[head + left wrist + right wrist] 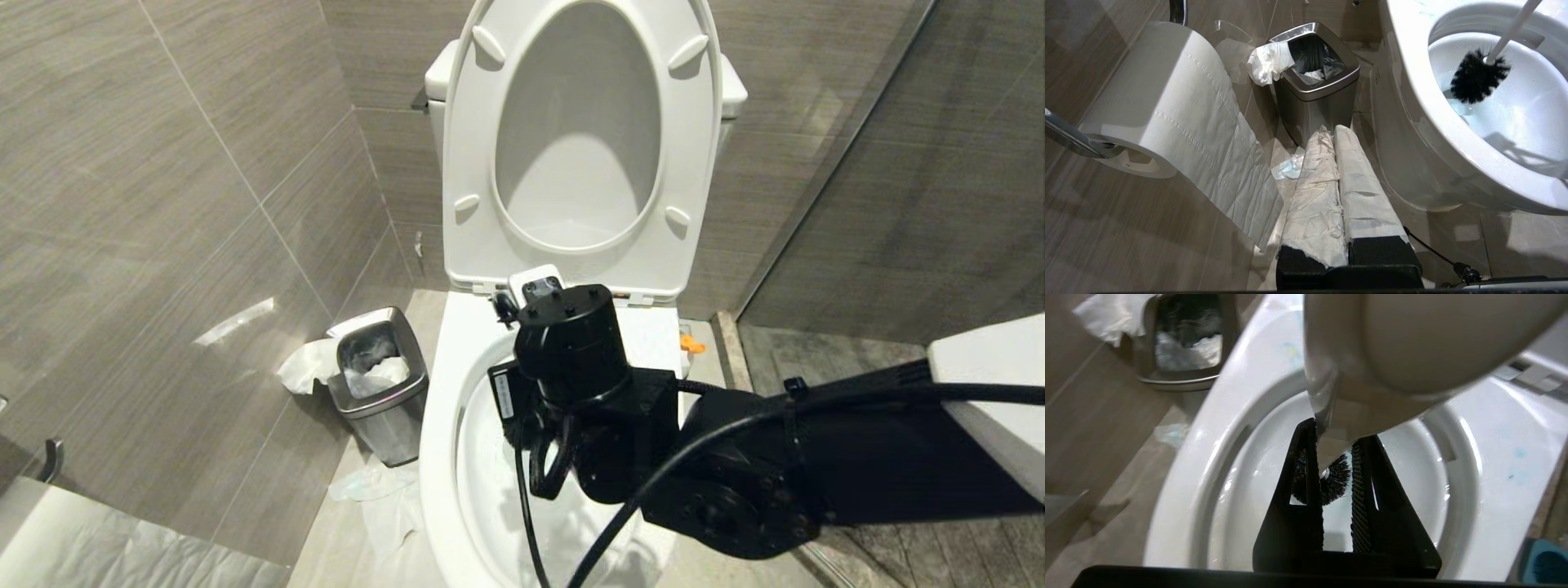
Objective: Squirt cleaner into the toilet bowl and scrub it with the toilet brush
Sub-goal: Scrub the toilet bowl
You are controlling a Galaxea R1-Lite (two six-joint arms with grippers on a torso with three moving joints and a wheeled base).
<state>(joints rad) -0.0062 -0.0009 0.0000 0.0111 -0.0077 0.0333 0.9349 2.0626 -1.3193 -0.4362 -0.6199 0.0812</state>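
With the seat and lid tipped up against the tank, you have the toilet bowl (445, 408) open from above, and its white rim is the hard edge on every side of the work.

Right gripper (1333, 457): clenched on the handle of the toilet brush (1478, 75). The black fingers (1302, 490) pinch the white shaft, which runs down between them into the basin. The bristle head sits low in the bowl, at or just above the water; you cannot tell from any view whether it presses on the porcelain.

Room to move: the basin is wide around the bristles on all sides. The right arm (816, 465) reaches in over the rim from the robot's right.

Left gripper (1335, 171): parked low beside the bowl's outer wall, fingers wrapped in white paper and pressed together, holding nothing. Just ahead of it stands the steel bin (1314, 85), close to the bowl's side, with tissue hanging over its lip. A toilet paper roll (1163, 102) hangs near the wall with a long tail of paper trailing down.

Hidden or unclear:
- In the head view the wrist covers the brush and most of the basin.
- In the right wrist view a large pale blurred shape close to the lens blocks the upper handle.
- A blue object (1545, 565) is cut off at the frame edge; unidentified.
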